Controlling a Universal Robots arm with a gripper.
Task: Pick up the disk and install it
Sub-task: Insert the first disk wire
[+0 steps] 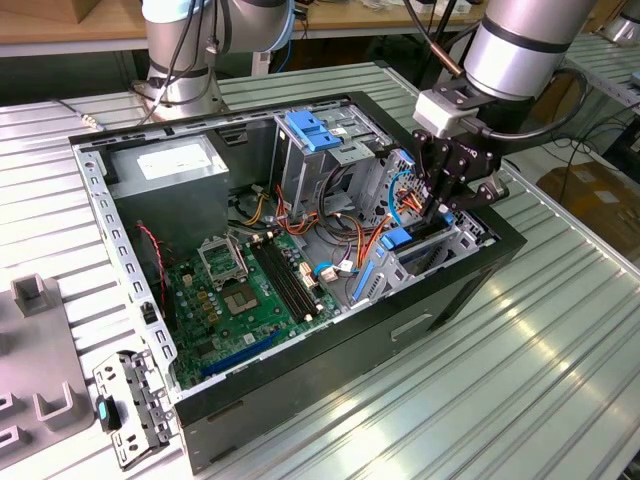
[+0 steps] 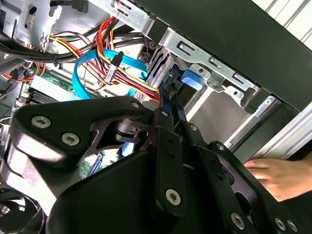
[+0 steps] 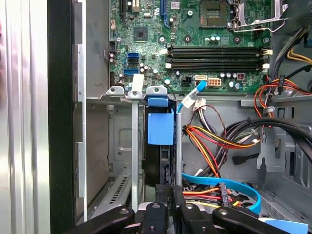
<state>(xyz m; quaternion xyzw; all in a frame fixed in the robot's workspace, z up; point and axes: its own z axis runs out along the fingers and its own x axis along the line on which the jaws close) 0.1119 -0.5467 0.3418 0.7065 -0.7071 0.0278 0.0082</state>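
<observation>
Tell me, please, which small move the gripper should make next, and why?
Probably a short, straight push along the slot. In the first wrist view the black hard drive with its blue plastic clips stands edge-on between the grey metal bay rails, with the gripper at its outer end; full seating is unclear.

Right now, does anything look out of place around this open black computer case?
Yes: a person's hand shows just outside the black computer case, close to the black gripper. That looks risky beside a working arm.

Arm reaches down, gripper (image 1: 437,212) jaws nearly closed.
</observation>
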